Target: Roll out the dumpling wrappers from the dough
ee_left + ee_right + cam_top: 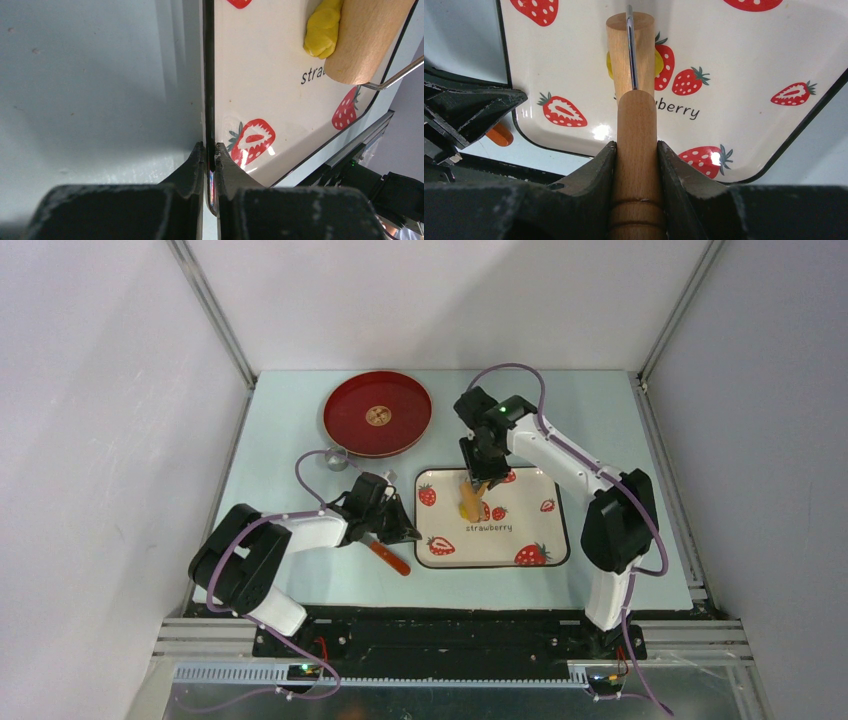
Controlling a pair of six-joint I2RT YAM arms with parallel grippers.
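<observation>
Bright, even overhead light fills the white-walled enclosure in the sharp top view, leaving only faint, soft shadows on the pale blue table (280, 420). In both wrist views the glossy strawberry tray (744, 125) carries small white glare spots. The dark left gripper (210, 147) and right gripper (636, 145), close to the lens along the bottom edge, look softly blurred and grainy.

white walls (430, 300), pale blue table (600, 420)
</observation>
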